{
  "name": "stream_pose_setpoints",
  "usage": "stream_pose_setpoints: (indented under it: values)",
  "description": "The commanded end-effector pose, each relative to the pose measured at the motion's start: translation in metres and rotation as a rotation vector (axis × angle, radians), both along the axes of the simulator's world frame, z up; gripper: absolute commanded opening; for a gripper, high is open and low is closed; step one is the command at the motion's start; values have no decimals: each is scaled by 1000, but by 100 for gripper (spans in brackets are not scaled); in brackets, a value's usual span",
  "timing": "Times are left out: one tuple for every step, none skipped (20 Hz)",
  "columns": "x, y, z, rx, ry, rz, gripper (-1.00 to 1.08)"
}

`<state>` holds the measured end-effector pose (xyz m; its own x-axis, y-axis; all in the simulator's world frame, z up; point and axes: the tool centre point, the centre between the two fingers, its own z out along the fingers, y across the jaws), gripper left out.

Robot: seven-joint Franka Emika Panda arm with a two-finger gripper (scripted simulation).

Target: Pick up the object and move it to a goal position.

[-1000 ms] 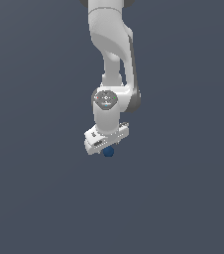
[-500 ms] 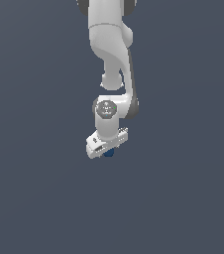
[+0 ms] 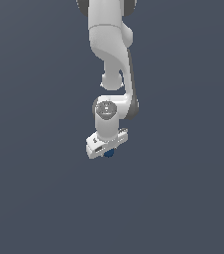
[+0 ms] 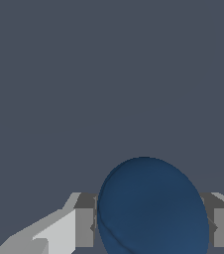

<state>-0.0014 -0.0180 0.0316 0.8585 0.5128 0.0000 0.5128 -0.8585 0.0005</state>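
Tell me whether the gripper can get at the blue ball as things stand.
Yes, it seems to have it already. In the wrist view the blue ball sits between the gripper fingers, one on each side. In the exterior view nothing else is near it.

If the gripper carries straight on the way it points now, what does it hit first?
Nothing that shows. The gripper is shut on the ball, and beyond it the wrist view has only plain grey background. The way looks free, though depth there is impossible to judge.
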Motion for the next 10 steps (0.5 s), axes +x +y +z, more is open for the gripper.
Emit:
stream_pose_setpoints:
  values:
    - [0, 1, -1, 0, 0, 1, -100]
    - [0, 0, 0, 0, 0, 0, -100]
    - [0, 0, 0, 0, 0, 0, -100]
    - [-1, 1, 0, 0, 0, 0, -100]
    - [-1, 1, 0, 0, 0, 0, -100]
    - [-2, 2, 1, 0, 0, 0, -100]
    - [-4, 4, 1, 0, 0, 0, -100]
    - [-6, 5, 1, 0, 0, 0, -100]
    - [-8, 7, 2, 0, 0, 0, -100]
    - [-10, 9, 2, 0, 0, 0, -100]
